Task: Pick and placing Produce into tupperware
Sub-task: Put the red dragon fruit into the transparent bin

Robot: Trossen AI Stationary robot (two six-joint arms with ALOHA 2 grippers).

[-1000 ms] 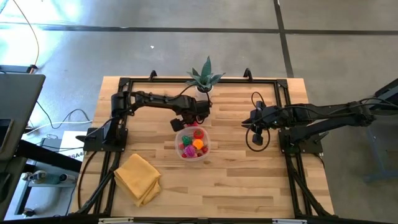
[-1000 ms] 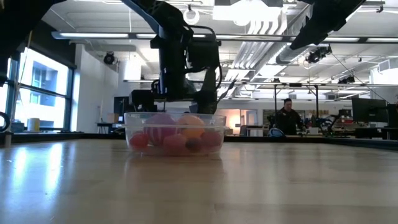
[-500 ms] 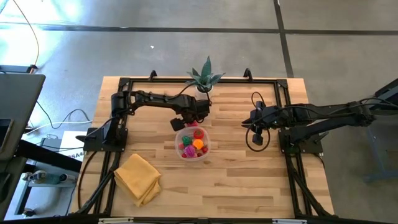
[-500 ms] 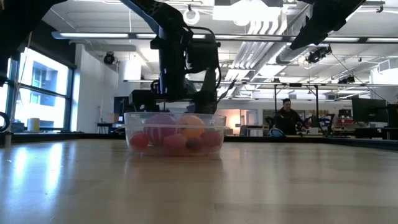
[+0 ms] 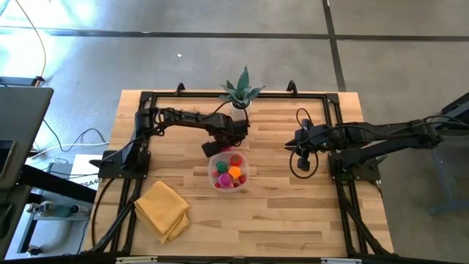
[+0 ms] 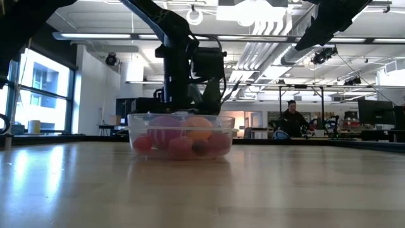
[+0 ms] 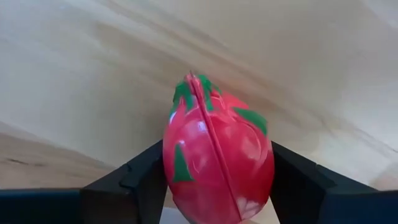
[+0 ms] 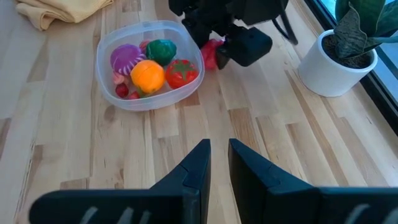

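Note:
The tupperware (image 5: 242, 178), a small round clear container, stands mid-table and holds several toy pieces: a magenta one (image 8: 127, 59), an orange one (image 8: 148, 74), a green one (image 8: 161, 50) and a red one (image 8: 181, 73). My left gripper (image 5: 223, 147) is just past the container's far rim. It is shut on a red toy fruit with green leaf marks (image 7: 217, 155), which the right wrist view shows beside the container's far wall (image 8: 211, 55). My right gripper (image 5: 299, 149) waits, shut, over the table's right half. My left gripper pinches the red toy fruit between its two fingers (image 7: 146, 177), one on each flank (image 7: 173, 168); the leafy tip (image 7: 193, 84) points away from the wrist. It comes from above, over the wood beside the container. Whether the fruit rests on the table, I cannot tell.
A spiky green plant in a white pot (image 5: 240, 94) stands at the far edge, close behind my left gripper. A folded yellow cloth (image 5: 163, 209) lies near the left front corner. Black frame rails (image 5: 337, 183) border the working area. A person is in the room far behind.
The container has slid slightly toward the table's right and near edges. My left gripper, now shut on the red fruit, has shifted a little the same way behind it.

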